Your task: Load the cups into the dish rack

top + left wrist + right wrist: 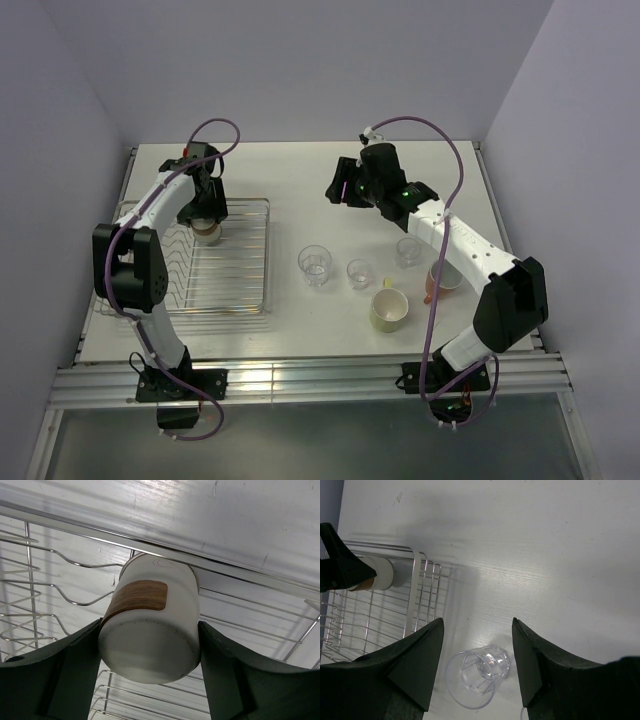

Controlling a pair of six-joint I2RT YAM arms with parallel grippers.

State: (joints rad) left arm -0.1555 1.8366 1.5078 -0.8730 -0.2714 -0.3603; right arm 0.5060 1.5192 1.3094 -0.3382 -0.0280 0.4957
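Note:
My left gripper is shut on the brown-and-cream cup and holds it over the far part of the silver wire dish rack. In the left wrist view the cup is pinched between both fingers, base toward the camera, mouth toward the rack wires. My right gripper is open and empty, raised above the table right of the rack. In its wrist view a clear tumbler stands below the open gripper. Three clear tumblers, a pale yellow-green mug and a salmon mug stand on the table.
The salmon mug is partly hidden under the right arm's forearm. The rack and the held cup show at the left of the right wrist view. Walls close the table at the back and on both sides.

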